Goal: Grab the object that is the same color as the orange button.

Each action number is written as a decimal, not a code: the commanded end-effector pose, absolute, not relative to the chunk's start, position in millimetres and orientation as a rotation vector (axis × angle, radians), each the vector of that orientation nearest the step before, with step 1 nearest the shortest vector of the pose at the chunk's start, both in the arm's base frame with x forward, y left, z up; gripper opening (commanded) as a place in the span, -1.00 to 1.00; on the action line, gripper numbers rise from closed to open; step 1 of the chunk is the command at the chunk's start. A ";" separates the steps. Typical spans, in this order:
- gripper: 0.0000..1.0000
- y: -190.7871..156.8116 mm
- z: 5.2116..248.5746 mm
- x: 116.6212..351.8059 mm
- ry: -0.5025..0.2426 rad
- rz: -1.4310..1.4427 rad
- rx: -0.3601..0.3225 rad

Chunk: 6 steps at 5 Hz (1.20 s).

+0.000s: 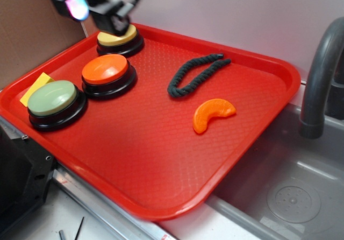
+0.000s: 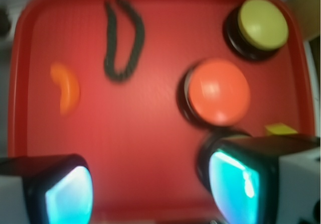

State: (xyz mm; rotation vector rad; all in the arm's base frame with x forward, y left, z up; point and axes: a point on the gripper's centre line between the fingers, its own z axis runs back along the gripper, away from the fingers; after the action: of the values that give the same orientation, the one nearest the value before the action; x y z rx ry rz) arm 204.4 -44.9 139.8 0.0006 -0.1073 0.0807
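A red textured plastic tray fills the frame. On it, at left, a diagonal row of three round domed buttons on black bases: pale green-topped, orange-topped, yellow-topped. A dark green rope loop lies upper centre; a small glossy orange crescent lies just below it, apart. A yellow square piece sits at the left rim.

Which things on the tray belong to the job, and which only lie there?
Job:
orange crescent
orange button

Lying about:
rope loop
yellow button
green button
yellow card
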 end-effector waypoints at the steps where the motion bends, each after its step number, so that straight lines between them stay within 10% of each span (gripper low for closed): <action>1: 1.00 -45.6 147.7 210.2 -0.149 0.082 -0.010; 6: 1.00 -107.3 49.7 246.3 -0.083 0.015 -0.027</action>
State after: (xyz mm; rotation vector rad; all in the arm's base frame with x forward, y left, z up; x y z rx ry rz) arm 235.5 -107.2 38.1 -0.0061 -0.0345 0.0103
